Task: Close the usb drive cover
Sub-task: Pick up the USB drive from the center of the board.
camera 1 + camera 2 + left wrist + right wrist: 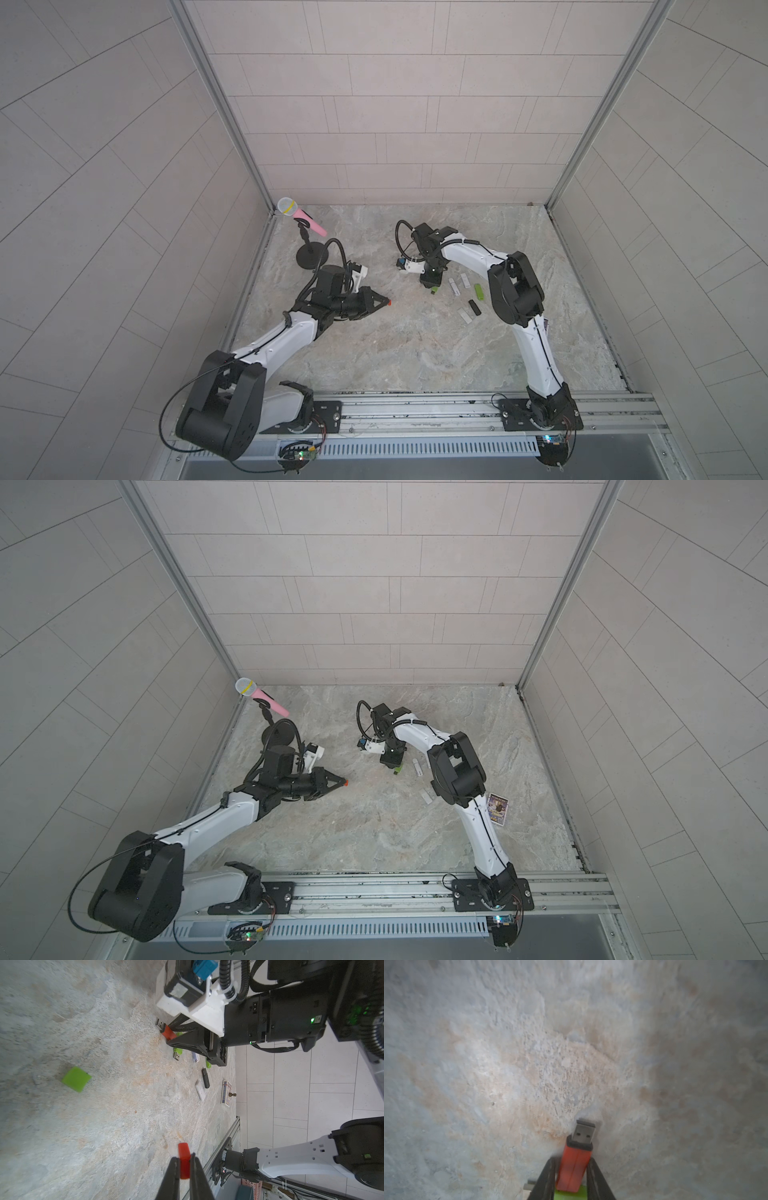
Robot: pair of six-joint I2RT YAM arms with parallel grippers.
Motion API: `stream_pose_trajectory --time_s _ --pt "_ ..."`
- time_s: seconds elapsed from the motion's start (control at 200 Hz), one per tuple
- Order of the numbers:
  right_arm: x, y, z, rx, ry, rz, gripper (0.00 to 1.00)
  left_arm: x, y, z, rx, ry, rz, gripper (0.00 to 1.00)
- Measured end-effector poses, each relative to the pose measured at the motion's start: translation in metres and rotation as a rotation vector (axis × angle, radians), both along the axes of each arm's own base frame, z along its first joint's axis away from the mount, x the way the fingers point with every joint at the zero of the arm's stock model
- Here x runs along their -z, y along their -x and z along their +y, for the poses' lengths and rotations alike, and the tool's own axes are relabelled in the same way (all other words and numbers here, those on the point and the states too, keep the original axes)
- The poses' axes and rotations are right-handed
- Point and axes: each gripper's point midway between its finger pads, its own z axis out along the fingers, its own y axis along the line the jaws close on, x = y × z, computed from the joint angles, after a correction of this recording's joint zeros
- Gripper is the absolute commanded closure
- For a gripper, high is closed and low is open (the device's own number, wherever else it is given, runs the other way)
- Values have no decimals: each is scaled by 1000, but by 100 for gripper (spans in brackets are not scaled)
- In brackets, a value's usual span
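The usb drive (pixel 576 1163) is orange-red, and its bare metal plug (pixel 584 1131) points away from my right gripper (pixel 572 1159). That gripper is shut on the drive's body, low over the stone tabletop. In the left wrist view the same drive (pixel 167 1032) shows at the right gripper's tips (pixel 171 1038). The cover is a small red cap (pixel 184 1153). My left gripper (pixel 184 1157) is shut on it and holds it above the table, well apart from the drive. Both top views show the cap (pixel 390 302) (pixel 345 782) at the left fingertips. There the right gripper (pixel 432 289) hides the drive.
A loose green cap (pixel 76 1078) lies on the table between the arms. Green (pixel 479 291), black (pixel 474 306) and white (pixel 466 315) drives lie beside the right arm, with a card box (pixel 498 808) behind it. A pink microphone on a stand (pixel 301 216) is at the back left.
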Motion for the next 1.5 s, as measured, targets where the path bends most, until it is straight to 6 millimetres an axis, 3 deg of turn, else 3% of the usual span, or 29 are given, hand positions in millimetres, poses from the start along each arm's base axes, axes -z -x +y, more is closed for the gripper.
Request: stream_pose_trajectory --time_s 0.17,0.23,0.41,0.605,0.695,1.046,1.306,1.501 --pt "2 6 9 17 23 -6 74 0 0 1 -2 0 0 89" --pt "2 5 11 29 34 -8 81 0 -1 1 -3 0 0 89" --pt "3 6 11 70 48 1 87 1 0 1 -4 -2 4 89" --pt "0 10 12 102 27 -8 86 1 0 1 -4 -3 7 89" --pt "0 23 14 103 12 -3 86 2 1 2 -4 -5 11 89" --pt "-14 106 18 72 -41 14 85 0 4 4 -15 -11 4 89" --pt "-42 127 3 145 -181 -85 85 -1 7 0 -4 -3 5 89" --pt "-73 133 5 172 -348 -188 84 -5 16 -22 68 32 -5 89"
